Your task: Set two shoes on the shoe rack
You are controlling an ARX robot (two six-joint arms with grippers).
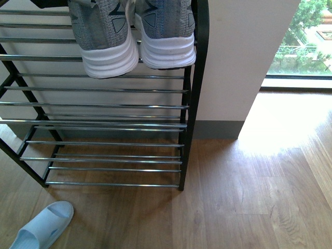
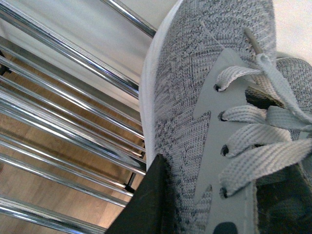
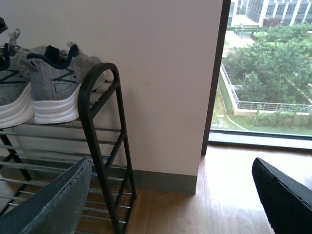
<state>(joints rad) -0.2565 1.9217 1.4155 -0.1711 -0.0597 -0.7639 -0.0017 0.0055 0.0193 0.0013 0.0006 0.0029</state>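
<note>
- Grey knit sneaker (image 1: 106, 39) with a thick white sole: upright on an upper tier, heel overhanging the front rod.
- Second grey sneaker (image 1: 167, 31): just beside it, in the same pose, nearest the side frame.
- Shoe rack (image 1: 193, 104): black frame with chrome rod tiers; the lower tiers are bare.
- Pale blue slide slipper (image 1: 44, 227): on the floor in front of the rack.

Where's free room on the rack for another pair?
Free: rods left of the sneakers on their tier, every lower tier, and floor right of the rack. Crowded: that tier's right end, holding both sneakers.
</note>
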